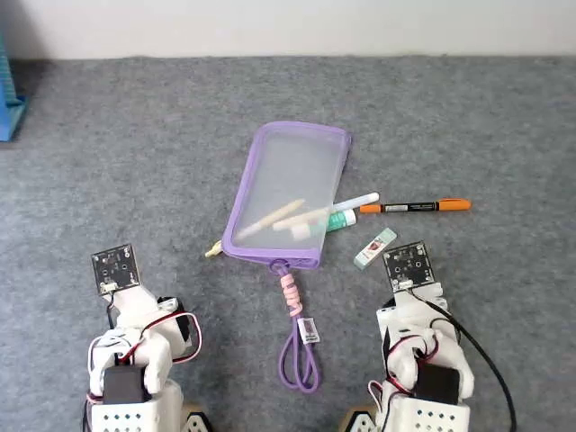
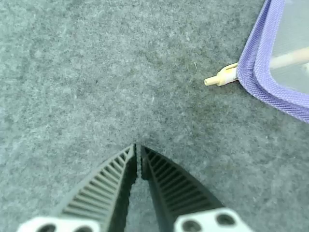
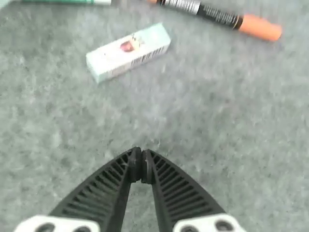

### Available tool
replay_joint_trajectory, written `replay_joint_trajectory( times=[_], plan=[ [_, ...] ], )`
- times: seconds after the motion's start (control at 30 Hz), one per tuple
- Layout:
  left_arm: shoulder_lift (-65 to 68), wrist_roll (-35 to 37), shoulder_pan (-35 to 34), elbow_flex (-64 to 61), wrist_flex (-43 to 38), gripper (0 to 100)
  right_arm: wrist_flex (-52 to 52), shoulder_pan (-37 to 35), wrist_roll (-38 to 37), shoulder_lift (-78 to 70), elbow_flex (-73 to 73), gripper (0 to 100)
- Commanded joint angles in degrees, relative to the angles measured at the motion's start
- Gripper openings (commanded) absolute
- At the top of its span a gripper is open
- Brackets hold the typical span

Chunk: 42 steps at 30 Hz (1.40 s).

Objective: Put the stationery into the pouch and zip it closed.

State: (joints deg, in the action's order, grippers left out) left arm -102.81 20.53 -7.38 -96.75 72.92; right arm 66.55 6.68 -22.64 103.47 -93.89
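So nothing is picked up yet as far as I can tell: the left gripper sits low over bare grey mat with its tips pressed together on nothing, and the right gripper is the same, tips closed and empty. The purple pouch lies flat mid-table between the two arms and a bit beyond them, with its strap trailing back toward the robot. A white pen and a green pen poke out at its right edge, and a cream pen sticks out at the corner nearest the left arm. I honestly can't tell whether those are inside or just lying under it. The eraser is just ahead of the right gripper, with the orange marker a little farther on, both loose on the mat. My take is to start with the eraser since it's closest: spread the right gripper first, turn the wrist so the fingers cross the eraser's narrow width, and come straight down so it doesn't skid on the mat. I'd have the left gripper pin or lift the pouch edge near the opening, otherwise the thin fabric will probably just slide away when something gets pushed in.
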Motion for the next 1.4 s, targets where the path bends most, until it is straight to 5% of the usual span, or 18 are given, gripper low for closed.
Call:
replay_joint_trajectory(
  times=[0.0,0.17,0.5,0.7,0.9,1.37],
  plan=[
    [-0.4,0.0,-0.1,0.3,-1.3,1,3.6,-0.5,0.8,-0.1,10.3,0.8],
    [-0.4,0.0,-0.1,0.3,-1.3,1,11.8,-10.3,4.3,-10.0,22.5,0.8],
    [-0.4,0.0,-0.1,0.3,-1.3,1,5.9,-27.0,5.5,-44.7,36.7,0.9],
    [-0.4,0.0,-0.1,0.3,-1.3,1,2.5,-36.4,16.6,-60.4,44.4,4.0],
    [-0.4,0.0,-0.1,0.3,-1.3,1,2.2,-40.6,26.4,-74.0,53.1,20.3],
    [-0.4,0.0,-0.1,0.3,-1.3,1,-4.8,-45.2,26.8,-91.7,58.6,17.7]
  ],
)
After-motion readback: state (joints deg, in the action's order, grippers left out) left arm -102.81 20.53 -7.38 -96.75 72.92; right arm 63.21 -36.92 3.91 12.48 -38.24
